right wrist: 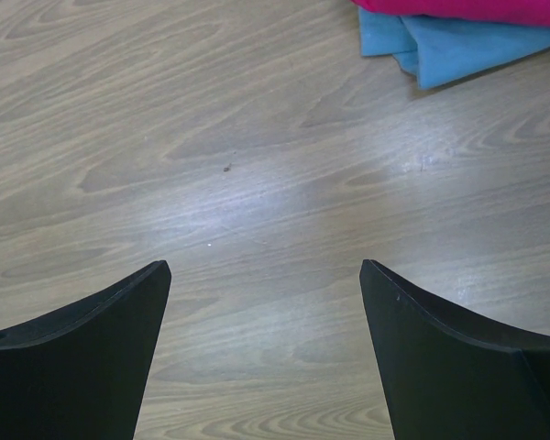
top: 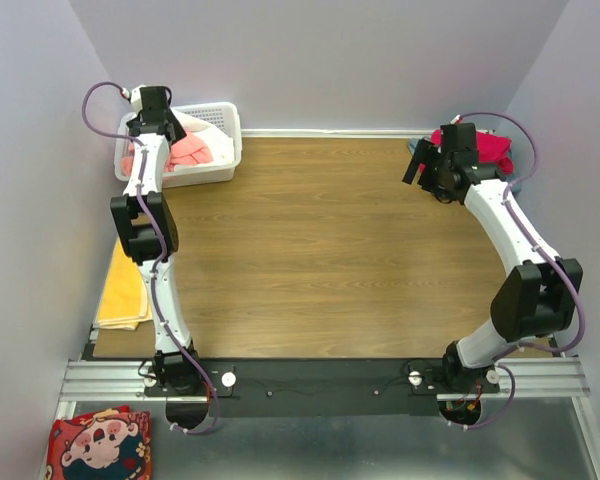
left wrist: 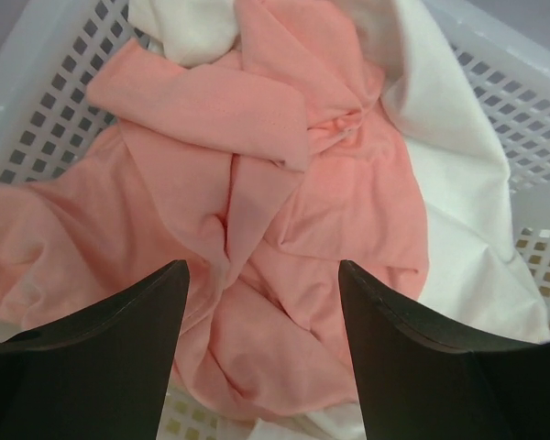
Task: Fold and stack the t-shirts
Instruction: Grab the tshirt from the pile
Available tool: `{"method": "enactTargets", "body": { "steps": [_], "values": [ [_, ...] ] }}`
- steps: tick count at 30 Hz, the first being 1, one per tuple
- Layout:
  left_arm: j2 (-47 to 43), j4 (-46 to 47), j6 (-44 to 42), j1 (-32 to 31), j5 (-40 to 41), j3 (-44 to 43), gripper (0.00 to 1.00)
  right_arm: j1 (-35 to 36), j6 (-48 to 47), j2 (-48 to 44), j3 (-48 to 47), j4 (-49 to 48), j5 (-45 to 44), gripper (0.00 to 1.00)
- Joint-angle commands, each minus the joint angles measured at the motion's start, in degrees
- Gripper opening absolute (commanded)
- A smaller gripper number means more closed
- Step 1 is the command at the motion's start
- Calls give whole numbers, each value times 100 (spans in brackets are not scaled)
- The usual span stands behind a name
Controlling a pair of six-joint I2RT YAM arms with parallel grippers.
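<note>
My left gripper [left wrist: 262,264], jaws wide and empty, hangs over the white plastic lattice basket [left wrist: 37,92] at the wood-grain table's [top: 330,260] far left corner, above the soft crumpled salmon-pink t-shirt [left wrist: 257,165] and limp white t-shirt [left wrist: 458,202]. I judge I'm fetching the pink one, so next I drop and pinch a fold. My right gripper [right wrist: 264,264], also wide and empty, hovers by the folded grey-blue t-shirt [right wrist: 449,50] under the crimson-red t-shirt [right wrist: 467,7], far right corner.

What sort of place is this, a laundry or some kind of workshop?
Most likely a small robot test booth, not a laundry: plain walls box in a wooden table, two robot arms are bolted to a metal rail, and a basket holds crumpled shirts.
</note>
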State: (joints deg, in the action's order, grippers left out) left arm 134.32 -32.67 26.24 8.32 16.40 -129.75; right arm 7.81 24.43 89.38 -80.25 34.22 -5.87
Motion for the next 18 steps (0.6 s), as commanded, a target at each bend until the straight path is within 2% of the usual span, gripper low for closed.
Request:
{"method": "enactTargets", "body": {
  "steps": [1, 12, 15, 16, 18],
  "values": [
    [427, 23, 92, 74, 109, -59, 75, 36, 54, 290, -333, -82, 51, 93],
    [806, 287, 198, 328, -164, 3, 72, 27, -201, 343, -606, 67, -388, 93],
    [876, 313, 145, 390, -164, 3, 52, 27, -245, 369, -693, 138, -494, 93],
    [903, 313, 136, 416, -155, 3, 34, 27, -254, 387, -711, 173, -503, 93],
    [912, 313, 127, 434, -181, 3, 20, 27, -254, 396, -738, 199, -520, 93]
  ]
}}
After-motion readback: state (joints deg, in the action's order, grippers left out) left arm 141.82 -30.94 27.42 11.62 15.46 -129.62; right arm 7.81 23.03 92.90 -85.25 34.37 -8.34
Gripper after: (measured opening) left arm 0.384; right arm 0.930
